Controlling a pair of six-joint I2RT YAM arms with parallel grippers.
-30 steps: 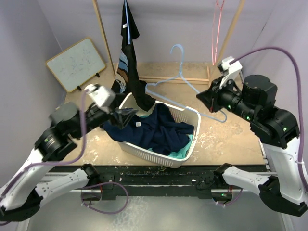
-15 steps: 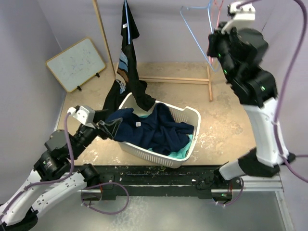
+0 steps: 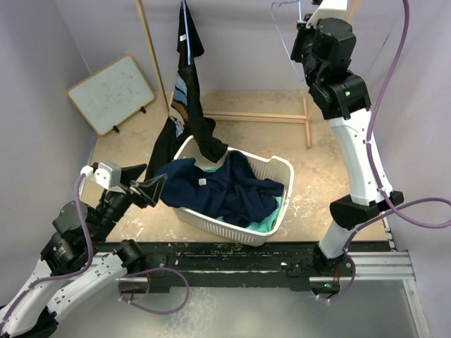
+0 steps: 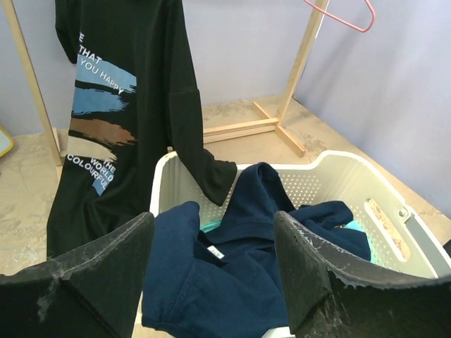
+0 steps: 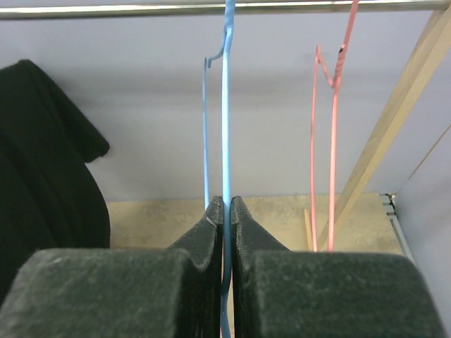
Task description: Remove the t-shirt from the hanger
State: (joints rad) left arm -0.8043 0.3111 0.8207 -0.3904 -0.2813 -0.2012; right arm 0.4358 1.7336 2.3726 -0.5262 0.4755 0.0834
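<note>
While the left end effector (image 3: 153, 174) gapes, the t-shirt (image 3: 225, 186) lies just ahead.

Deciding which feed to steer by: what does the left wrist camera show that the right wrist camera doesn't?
Only the left wrist: the white laundry basket with the navy t-shirt heaped in it, seen between the fingers of the open left tool.

Only the right wrist: the right tool shut on the bare blue hanger, which reaches up to the metal rail.

Both: the hanging black t-shirt, the pink hanger and a wooden rack post.
</note>
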